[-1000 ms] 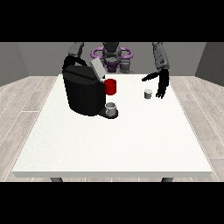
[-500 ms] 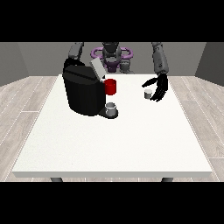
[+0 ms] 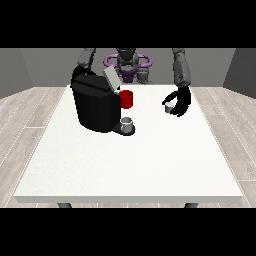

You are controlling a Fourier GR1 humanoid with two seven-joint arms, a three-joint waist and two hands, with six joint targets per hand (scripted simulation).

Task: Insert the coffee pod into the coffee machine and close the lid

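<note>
The black coffee machine (image 3: 95, 107) stands on the table's left half with its grey lid (image 3: 111, 79) tilted up and open. It has a red part (image 3: 126, 99) at its front, above a small grey cup (image 3: 127, 123) on the drip base. The small pale coffee pod (image 3: 169, 106) sits on the table to the right of the machine. The hand at the view's right (image 3: 181, 101) is against the pod's right side, thumb and fingers curled round it. The other arm reaches down behind the machine, which hides its hand.
The white table (image 3: 130, 165) stretches wide towards the camera, with its right edge a little beyond the hand. The robot's torso (image 3: 127, 65) stands behind the far edge.
The hand at the view's right has come slightly lower and closer to the pod, its fingers curling round it. The machine and its lid have not moved.
</note>
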